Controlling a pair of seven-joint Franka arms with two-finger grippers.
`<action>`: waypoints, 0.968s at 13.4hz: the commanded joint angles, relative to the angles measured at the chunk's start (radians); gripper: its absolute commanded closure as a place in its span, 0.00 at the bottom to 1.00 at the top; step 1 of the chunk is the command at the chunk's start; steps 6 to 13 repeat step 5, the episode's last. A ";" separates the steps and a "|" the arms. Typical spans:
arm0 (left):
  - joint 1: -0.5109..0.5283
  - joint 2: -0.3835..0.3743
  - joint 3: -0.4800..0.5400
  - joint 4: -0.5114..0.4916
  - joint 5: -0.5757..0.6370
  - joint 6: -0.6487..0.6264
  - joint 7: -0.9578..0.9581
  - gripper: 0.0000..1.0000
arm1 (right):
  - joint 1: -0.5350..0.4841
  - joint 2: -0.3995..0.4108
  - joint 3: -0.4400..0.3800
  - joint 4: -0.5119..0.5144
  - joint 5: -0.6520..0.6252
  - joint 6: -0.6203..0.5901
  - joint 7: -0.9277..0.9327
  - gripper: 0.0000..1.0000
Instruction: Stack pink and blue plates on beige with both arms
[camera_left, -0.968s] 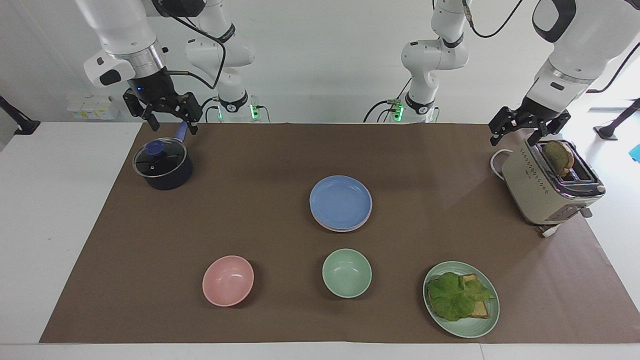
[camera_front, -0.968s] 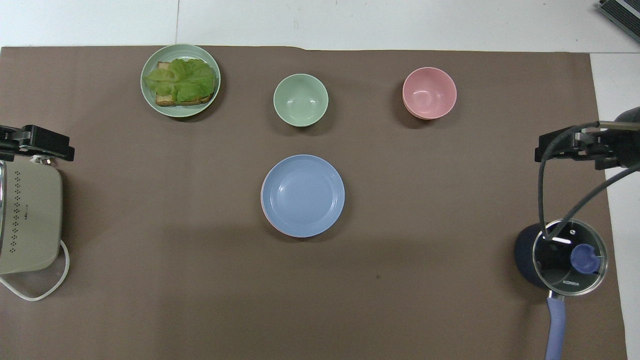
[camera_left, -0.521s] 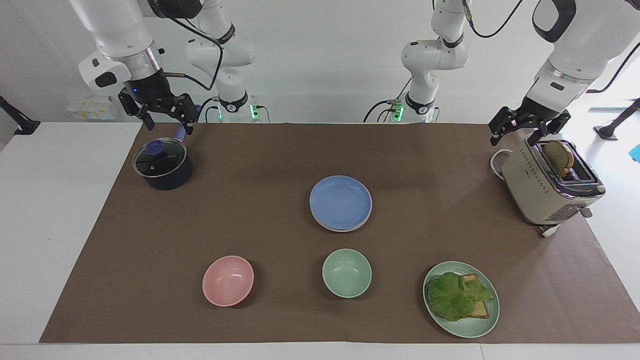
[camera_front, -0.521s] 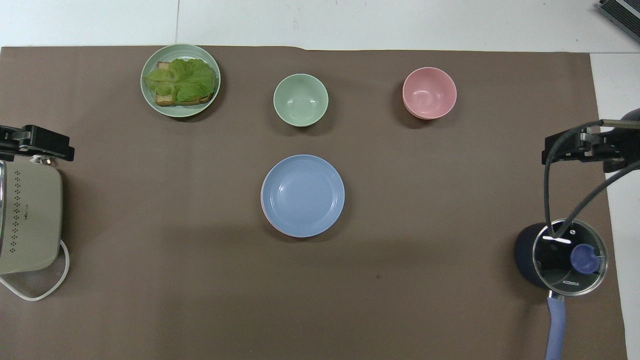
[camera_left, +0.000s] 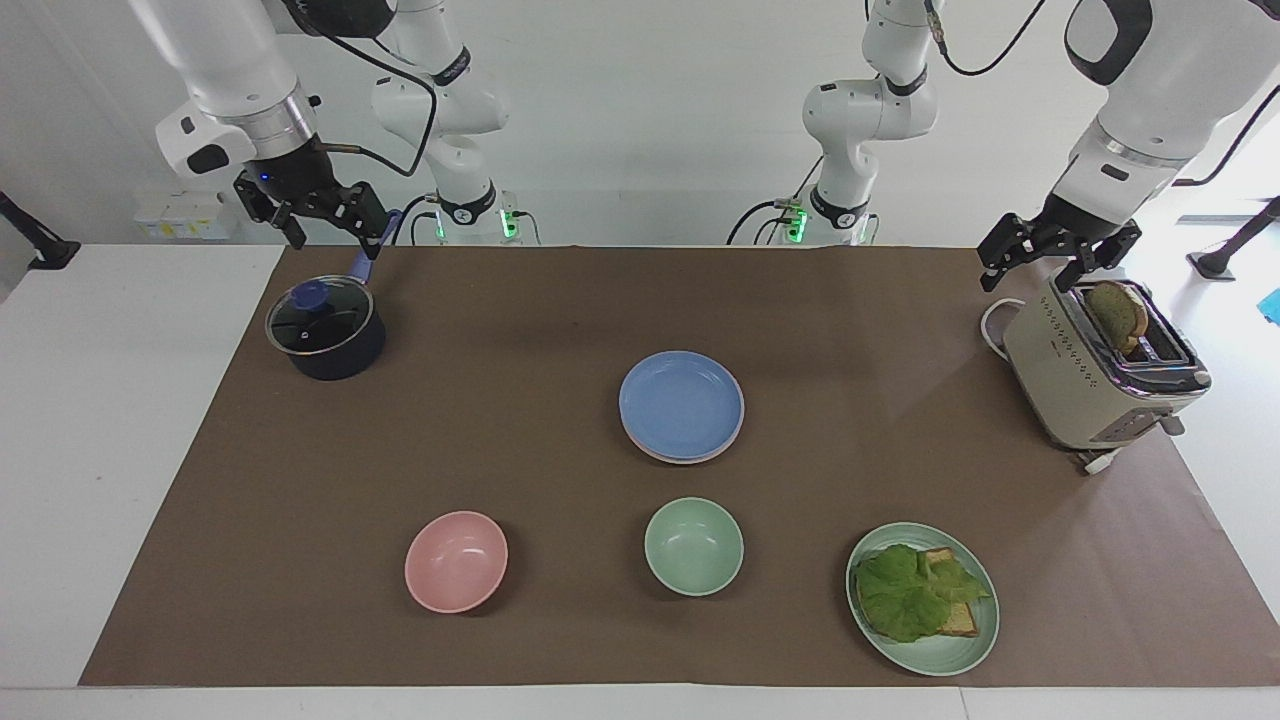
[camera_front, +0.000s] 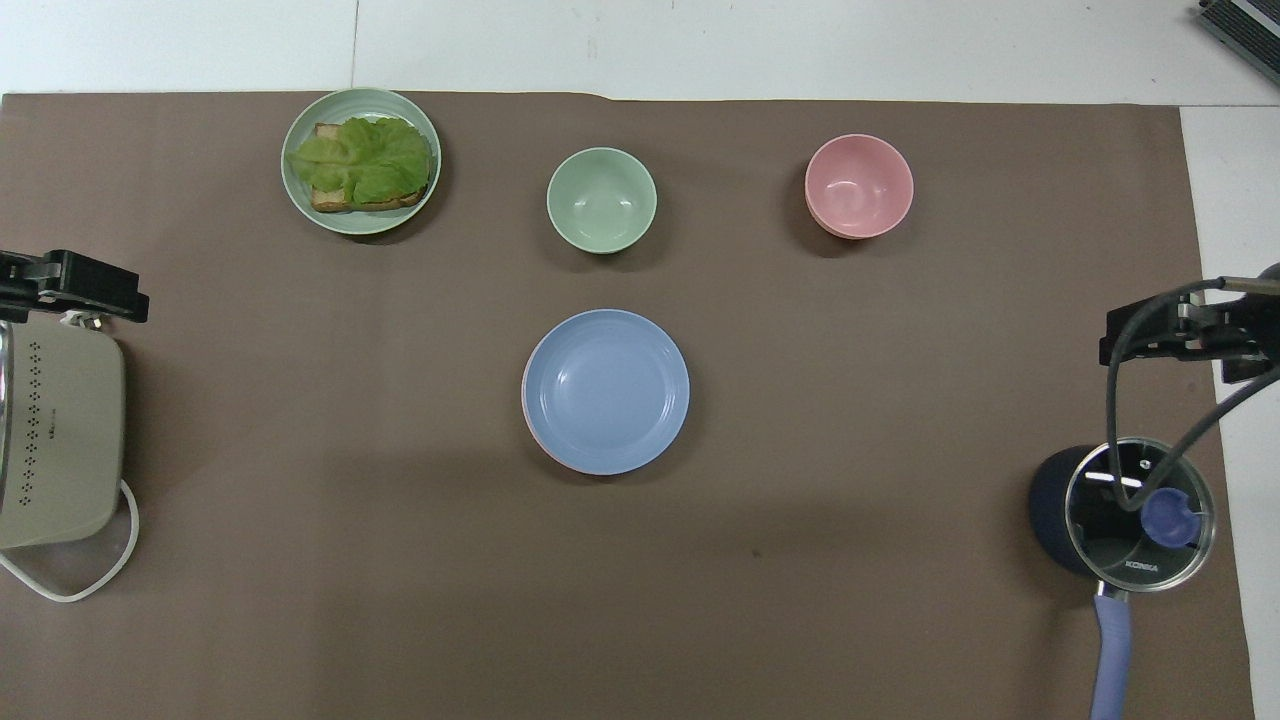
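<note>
The blue plate (camera_left: 681, 403) (camera_front: 606, 388) lies on top of a stack in the middle of the brown mat. Under it only a thin rim of the pink plate (camera_front: 524, 410) shows. The beige plate is hidden beneath them. My right gripper (camera_left: 335, 236) (camera_front: 1165, 335) hangs open and empty in the air near the pot, at the right arm's end of the table. Over the toaster at the left arm's end, my left gripper (camera_left: 1035, 268) (camera_front: 75, 288) waits, open and empty. Both grippers are well away from the stack.
A dark pot (camera_left: 325, 330) with a glass lid stands below the right gripper. A beige toaster (camera_left: 1095, 370) holds a slice of bread. Farther from the robots than the stack are a pink bowl (camera_left: 456, 560), a green bowl (camera_left: 694, 546) and a green plate (camera_left: 940, 660) with lettuce on toast.
My right gripper has drawn back toward the robots' end and the table's side edge. The left arm and the plates have not moved.
</note>
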 joint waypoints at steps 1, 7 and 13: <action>0.009 -0.006 -0.007 -0.004 0.015 -0.009 0.009 0.00 | -0.019 -0.026 0.012 -0.031 0.002 0.005 -0.030 0.00; 0.010 -0.006 -0.006 -0.004 0.015 -0.009 0.009 0.00 | -0.019 -0.024 0.012 -0.031 0.002 0.017 -0.036 0.00; 0.010 -0.006 -0.006 -0.004 0.015 -0.009 0.009 0.00 | -0.019 -0.024 0.012 -0.031 0.002 0.017 -0.036 0.00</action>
